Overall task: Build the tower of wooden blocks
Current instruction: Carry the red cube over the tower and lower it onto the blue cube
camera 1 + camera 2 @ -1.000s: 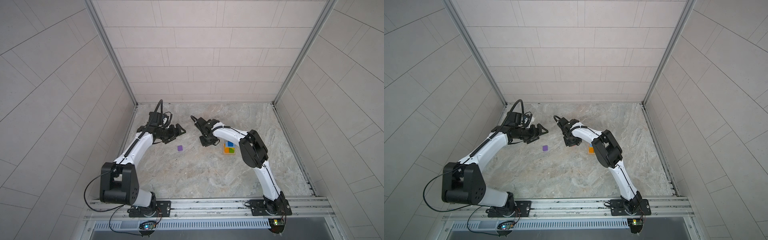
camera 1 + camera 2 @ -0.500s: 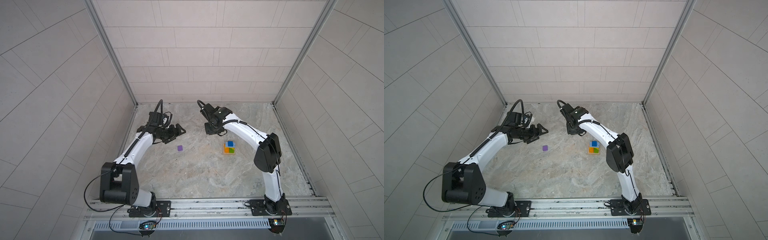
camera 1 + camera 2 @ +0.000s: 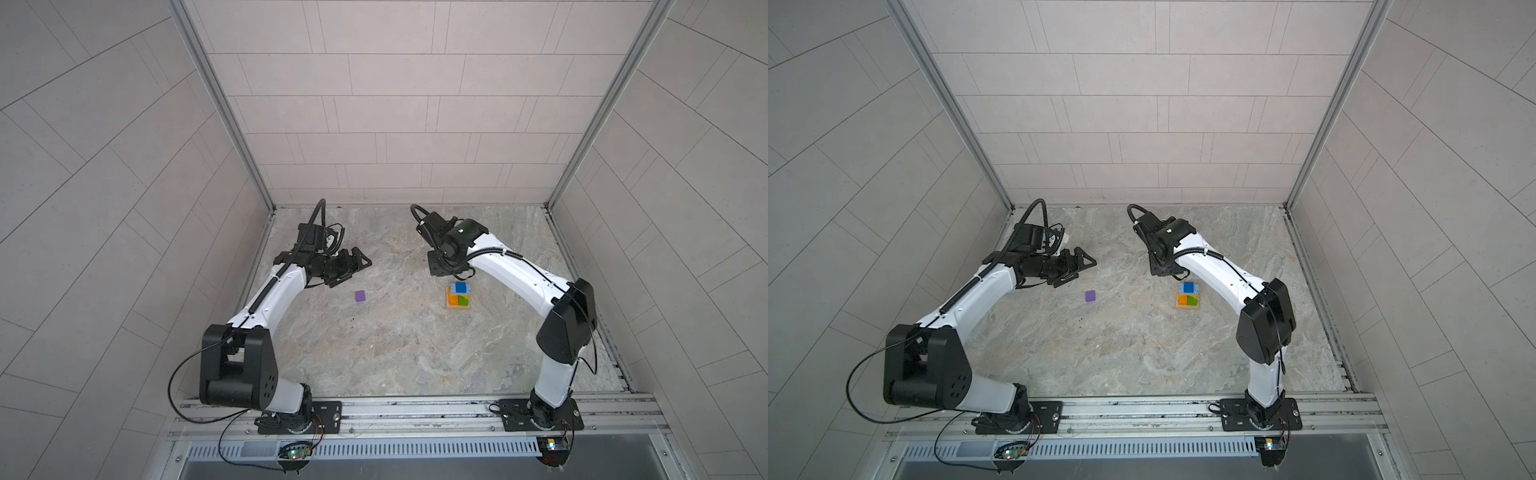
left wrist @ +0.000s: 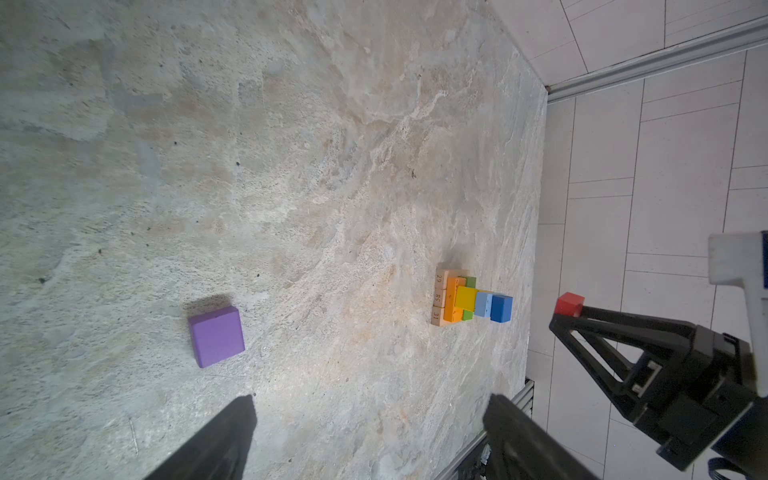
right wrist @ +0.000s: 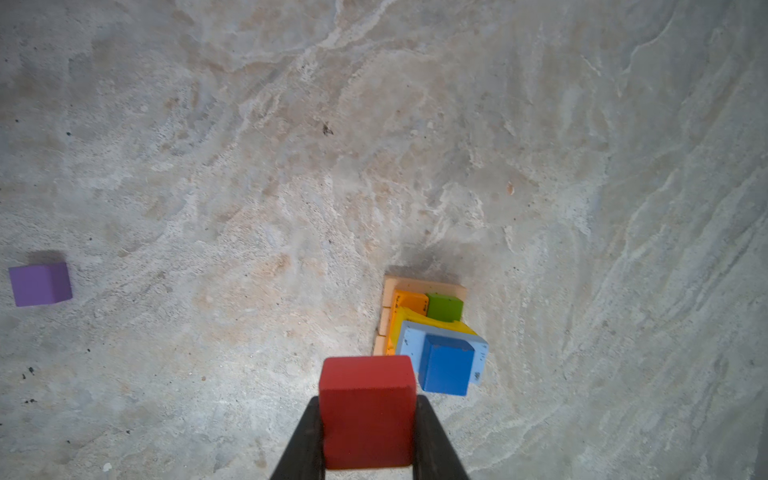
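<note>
Red cube clamped in the right end effector, hovering near the tower on the worktop; a skewed descent could clip the blue cube and topple it. Left end effector gapes empty near the purple cube.

Three tan bars are counted, one orange brick, one green brick, one yellow brick, one light-blue brick, one blue cube, one red cube, one purple cube

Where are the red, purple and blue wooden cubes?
red wooden cube [image 5: 368,428]: right wrist view, its larger visible face.
purple wooden cube [image 4: 216,336]: left wrist view, middle of its top face.
blue wooden cube [image 3: 460,287]: in a top view, its top face.
</note>
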Controlling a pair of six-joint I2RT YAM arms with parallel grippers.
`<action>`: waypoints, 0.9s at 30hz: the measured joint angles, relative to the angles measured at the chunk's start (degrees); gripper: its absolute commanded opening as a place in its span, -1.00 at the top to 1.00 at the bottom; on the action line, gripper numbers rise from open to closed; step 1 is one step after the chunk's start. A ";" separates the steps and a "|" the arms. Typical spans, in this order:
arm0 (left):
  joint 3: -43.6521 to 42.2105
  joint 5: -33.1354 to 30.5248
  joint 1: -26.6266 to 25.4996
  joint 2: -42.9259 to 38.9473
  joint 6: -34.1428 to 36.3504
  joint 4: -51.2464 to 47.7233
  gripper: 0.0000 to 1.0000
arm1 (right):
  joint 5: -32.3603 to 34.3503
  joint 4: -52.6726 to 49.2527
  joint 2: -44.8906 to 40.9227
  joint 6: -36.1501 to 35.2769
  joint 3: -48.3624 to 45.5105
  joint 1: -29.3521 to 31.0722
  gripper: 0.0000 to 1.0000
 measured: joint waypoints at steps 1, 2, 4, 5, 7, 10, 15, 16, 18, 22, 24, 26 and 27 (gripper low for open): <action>0.00 0.00 0.00 0.00 0.00 0.00 -0.86 | -0.04 0.33 -1.44 0.22 -1.62 -0.15 0.69; 0.00 0.00 0.00 0.00 0.00 0.00 -0.86 | -0.04 0.59 -2.60 0.42 -2.93 -0.37 0.69; 0.00 0.00 0.00 0.00 0.00 0.00 -0.86 | -0.07 1.07 -4.11 0.76 -4.66 -0.85 0.70; 0.00 0.02 0.00 0.00 0.00 0.00 -0.87 | -0.04 1.31 -4.63 0.90 -5.31 -1.16 0.70; 0.00 0.02 0.00 0.00 0.00 0.00 -0.86 | -0.07 1.70 -5.16 1.05 -6.38 -1.62 0.70; 0.00 0.02 0.00 0.00 0.00 0.00 -0.86 | -0.04 2.19 -5.51 1.18 -8.02 -2.34 0.70; 0.00 0.04 0.00 0.00 -0.02 0.02 -0.86 | -0.04 2.43 -5.77 1.27 -10.25 -2.99 0.70; 0.00 0.04 0.00 0.00 0.00 0.02 -0.86 | -0.04 2.45 -5.77 1.29 -10.62 -3.08 0.70; 0.00 0.07 0.00 0.00 -0.02 0.02 -0.86 | -0.07 2.75 -5.81 1.38 -11.37 -3.17 0.70; 0.00 0.04 0.00 0.00 -0.02 0.02 -0.86 | -0.24 3.72 -5.81 1.51 -13.29 -3.56 0.70; 0.00 0.04 0.00 0.00 -0.02 0.02 -0.86 | -0.42 4.17 -5.81 1.70 -14.34 -3.74 0.70; 0.00 0.04 0.00 0.00 -0.02 0.04 -0.86 | -0.66 4.68 -5.81 1.88 -15.21 -3.96 0.70; 0.00 0.04 0.00 0.00 -0.02 0.04 -0.86 | -0.79 5.01 -5.81 1.92 -15.54 -4.09 0.70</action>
